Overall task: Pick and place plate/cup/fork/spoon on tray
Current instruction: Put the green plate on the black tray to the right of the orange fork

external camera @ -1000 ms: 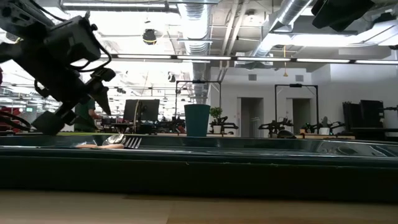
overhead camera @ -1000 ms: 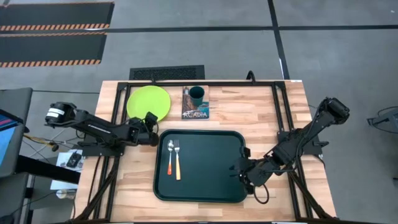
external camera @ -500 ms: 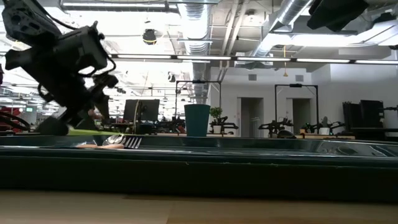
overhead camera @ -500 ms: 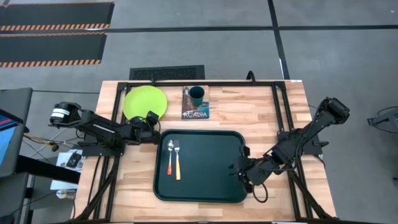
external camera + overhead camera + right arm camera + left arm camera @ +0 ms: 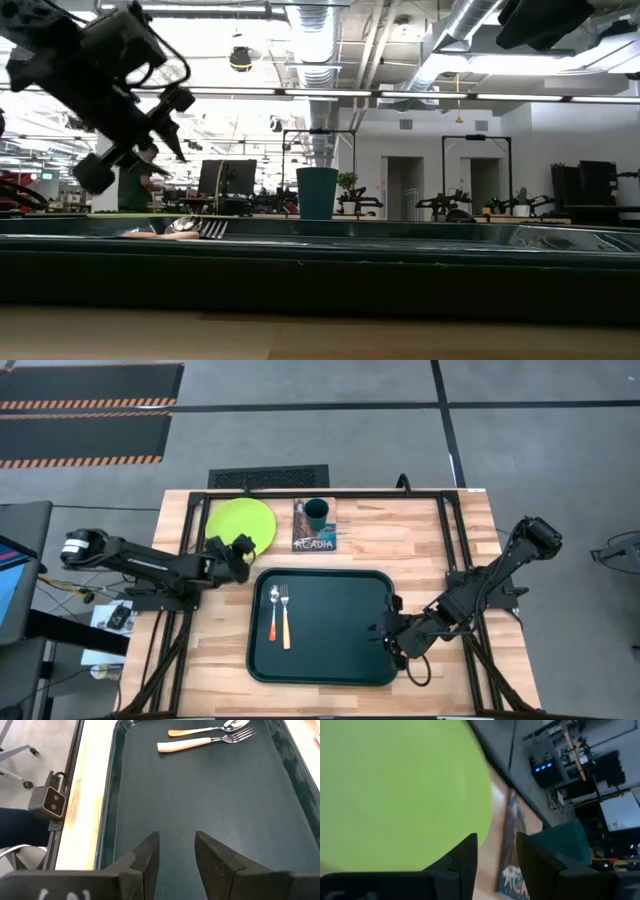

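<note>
The lime-green plate (image 5: 240, 520) lies flat on the table at the far left and fills the left half of the left wrist view (image 5: 395, 790). My left gripper (image 5: 242, 547) hovers above the plate's near edge, open by a narrow gap (image 5: 496, 855) and raised off the table (image 5: 168, 142). The teal cup (image 5: 316, 512) stands upright on the Acadia book (image 5: 314, 538). The spoon (image 5: 273, 610) and the fork (image 5: 285, 616) lie side by side on the floor of the dark green tray (image 5: 330, 660), at its left. My right gripper (image 5: 384, 633) waits, empty and slightly open (image 5: 176, 852), over the tray's right part.
The tray's raised rim (image 5: 320, 250) fills the foreground of the low view. A black frame rail (image 5: 185, 540) runs along the table's left side beside the plate. Bare wood (image 5: 400, 535) lies between the book and the right frame rail.
My left gripper has gone from the tray's far-left corner toward the table's far edge, over the plate's near edge. In the low view it dipped toward the table and has since risen again. My right arm has kept still.
</note>
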`<state>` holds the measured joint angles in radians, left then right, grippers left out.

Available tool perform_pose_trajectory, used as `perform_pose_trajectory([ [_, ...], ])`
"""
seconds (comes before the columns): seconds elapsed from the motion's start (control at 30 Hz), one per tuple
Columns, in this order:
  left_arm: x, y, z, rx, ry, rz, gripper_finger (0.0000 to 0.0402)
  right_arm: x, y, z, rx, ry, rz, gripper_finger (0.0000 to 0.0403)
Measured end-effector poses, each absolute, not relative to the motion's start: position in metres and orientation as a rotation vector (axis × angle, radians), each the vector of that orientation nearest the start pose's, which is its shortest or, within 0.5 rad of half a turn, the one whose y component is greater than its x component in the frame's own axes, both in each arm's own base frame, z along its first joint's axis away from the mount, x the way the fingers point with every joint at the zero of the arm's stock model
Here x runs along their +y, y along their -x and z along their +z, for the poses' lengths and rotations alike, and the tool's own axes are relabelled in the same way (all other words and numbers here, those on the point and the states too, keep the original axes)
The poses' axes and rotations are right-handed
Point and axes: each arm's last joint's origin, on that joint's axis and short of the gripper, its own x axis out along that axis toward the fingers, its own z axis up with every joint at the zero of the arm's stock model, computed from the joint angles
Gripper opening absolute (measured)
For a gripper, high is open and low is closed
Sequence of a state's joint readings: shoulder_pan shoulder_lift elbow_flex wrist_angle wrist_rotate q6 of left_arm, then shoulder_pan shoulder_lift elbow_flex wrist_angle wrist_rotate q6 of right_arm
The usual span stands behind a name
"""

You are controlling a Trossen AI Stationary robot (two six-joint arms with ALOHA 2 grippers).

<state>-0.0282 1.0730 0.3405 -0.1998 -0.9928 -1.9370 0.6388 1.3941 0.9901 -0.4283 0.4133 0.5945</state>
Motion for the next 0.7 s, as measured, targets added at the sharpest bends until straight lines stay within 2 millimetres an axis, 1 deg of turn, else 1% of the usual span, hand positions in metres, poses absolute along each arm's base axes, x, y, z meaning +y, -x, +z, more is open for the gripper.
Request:
perform_pose_trajectory([
  [0.07,0.026,-0.168,0.162,-0.294,1.166,1.234,0.0122,0.161,-0.236,0.252,0.75,-0.146,-0.009,0.0148],
  [0.13,0.03,-0.174,0.182,-0.349,1.101,1.142,0.0122,0.161,-0.236,0.252,0.751,-0.144,-0.01,0.0148],
  [0.2,0.036,-0.179,0.204,-0.388,0.971,1.074,0.0122,0.159,-0.237,0.252,0.749,-0.144,-0.018,0.0149],
  [0.27,0.043,-0.182,0.233,-0.425,0.827,1.024,0.0121,0.157,-0.239,0.252,0.749,-0.135,-0.022,0.015],
  [0.33,0.052,-0.181,0.259,-0.397,0.699,1.0,0.0121,0.154,-0.24,0.252,0.751,-0.13,-0.032,0.0149],
  [0.4,0.066,-0.177,0.277,-0.309,0.64,1.041,0.0117,0.151,-0.242,0.252,0.749,-0.13,-0.045,0.0148],
  [0.47,0.081,-0.172,0.289,-0.159,0.619,1.109,0.011,0.146,-0.245,0.252,0.75,-0.135,-0.064,0.0146],
  [0.6,0.117,-0.158,0.298,0.227,0.577,1.302,0.0104,0.136,-0.25,0.252,0.751,-0.136,-0.097,0.0146],
  [0.63,0.127,-0.157,0.3,0.3,0.563,1.325,0.0107,0.134,-0.252,0.252,0.751,-0.131,-0.103,0.0147],
  [0.7,0.149,-0.155,0.304,0.413,0.528,1.309,0.0117,0.129,-0.254,0.252,0.754,-0.124,-0.115,0.0148],
])
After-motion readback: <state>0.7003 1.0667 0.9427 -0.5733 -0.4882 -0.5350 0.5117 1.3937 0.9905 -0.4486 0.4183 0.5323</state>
